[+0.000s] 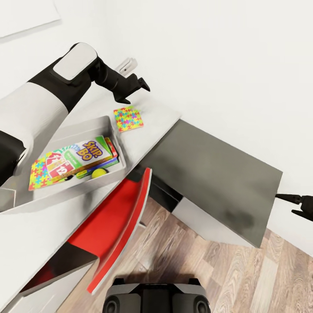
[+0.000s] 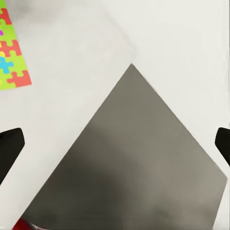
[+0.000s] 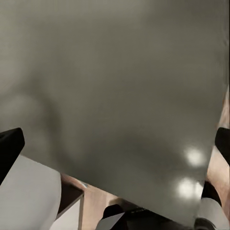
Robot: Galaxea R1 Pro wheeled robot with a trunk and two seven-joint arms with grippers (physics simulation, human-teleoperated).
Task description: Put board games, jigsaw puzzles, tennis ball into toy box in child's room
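The toy box (image 1: pixel 65 130) is sitting on the pale table (image 1: pixel 148 126), holding the Skip-Bo game (image 1: pixel 89 153) stacked on other flat boxes, a jigsaw puzzle (image 1: pixel 37 174) at its near end and a yellow-green tennis ball (image 1: pixel 99 173). A second jigsaw puzzle (image 1: pixel 128 118) is lying just beyond the toy box on the table. The left gripper (image 1: pixel 138 87) is hovering above that puzzle, fingers spread and holding nothing. The right gripper (image 1: pixel 296 205) is hanging well right of the toy box, beside the dark lower desk (image 1: pixel 217 174), fingers apart.

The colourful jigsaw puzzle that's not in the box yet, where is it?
In the head view, the flat multicoloured jigsaw puzzle lies on the pale table, just beyond the light grey toy box, below the open left gripper.
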